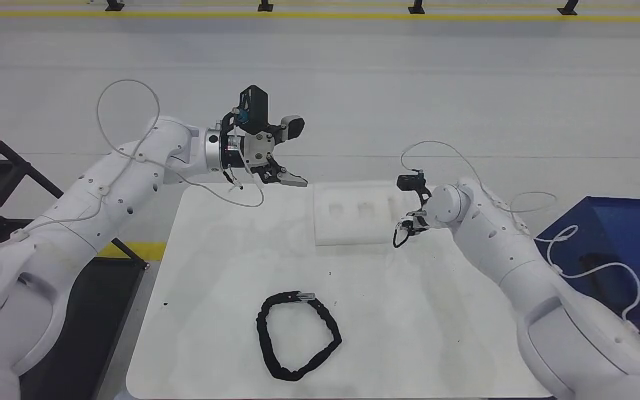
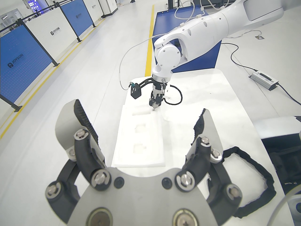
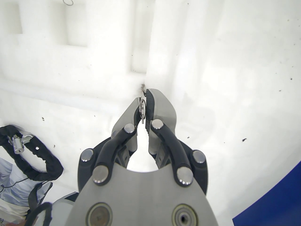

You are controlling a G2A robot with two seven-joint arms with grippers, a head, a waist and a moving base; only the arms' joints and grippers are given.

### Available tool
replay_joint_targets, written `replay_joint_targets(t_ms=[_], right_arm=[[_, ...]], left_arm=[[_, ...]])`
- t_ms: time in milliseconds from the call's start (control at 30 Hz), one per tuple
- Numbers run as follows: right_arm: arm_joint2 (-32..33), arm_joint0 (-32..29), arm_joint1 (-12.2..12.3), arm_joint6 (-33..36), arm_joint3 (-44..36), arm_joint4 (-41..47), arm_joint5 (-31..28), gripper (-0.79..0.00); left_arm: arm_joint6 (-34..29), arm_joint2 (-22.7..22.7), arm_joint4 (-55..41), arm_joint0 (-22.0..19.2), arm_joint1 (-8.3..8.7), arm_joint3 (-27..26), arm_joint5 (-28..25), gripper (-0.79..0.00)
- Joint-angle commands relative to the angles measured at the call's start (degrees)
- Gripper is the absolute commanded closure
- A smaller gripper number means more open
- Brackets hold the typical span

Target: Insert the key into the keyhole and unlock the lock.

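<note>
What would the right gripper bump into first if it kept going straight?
Most likely the white foam block: the right gripper, jaws shut on the key, points down at the block's edge beside a slot. I cannot tell if it touches.

You are looking at a bright, evenly lit scene, with light falling from overhead. The white table (image 1: 200, 300) is washing out almost to pure white, and the foam block (image 1: 355, 215) is barely standing out from it; its pockets are showing only as faint grey shading. Ahead of the right claw (image 3: 143, 97) the foam is glaring so hard that its edges are fading. Soft shadow is pooling just under that claw, and the key (image 3: 142, 108) between its fingers is glinting. Bolts behind the left claw (image 2: 141, 110) are catching small highlights. Out beyond it, the yellow line (image 2: 148, 48) and barriers (image 2: 30, 55) are bowing toward the frame edges.
</note>
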Motion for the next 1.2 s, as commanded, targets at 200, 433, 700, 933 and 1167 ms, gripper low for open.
replay_joint_targets(t_ms=[200,433,700,933,1167], right_arm=[[2.02,0.13,1.61,3.02,-8.01,-2.93,0.12,0.0],[8.34,-4.75,6.0,5.16,-23.82,-4.64,-0.92,0.0],[20.8,-16.58,12.1,5.44,-47.72,-8.73,-0.26,0.0],[34.04,-31.05,15.83,-0.82,-65.21,-6.23,-6.62,0.0],[45.07,-41.53,17.29,-10.79,-67.81,7.44,-20.77,0.0]], left_arm=[[0.0,0.0,0.0,0.0,0.0,0.0,0.0,-0.785],[0.0,0.0,0.0,0.0,0.0,0.0,0.0,-0.785],[0.0,0.0,0.0,0.0,0.0,0.0,0.0,-0.785],[0.0,0.0,0.0,0.0,0.0,0.0,0.0,-0.785],[0.0,0.0,0.0,0.0,0.0,0.0,0.0,-0.785]])
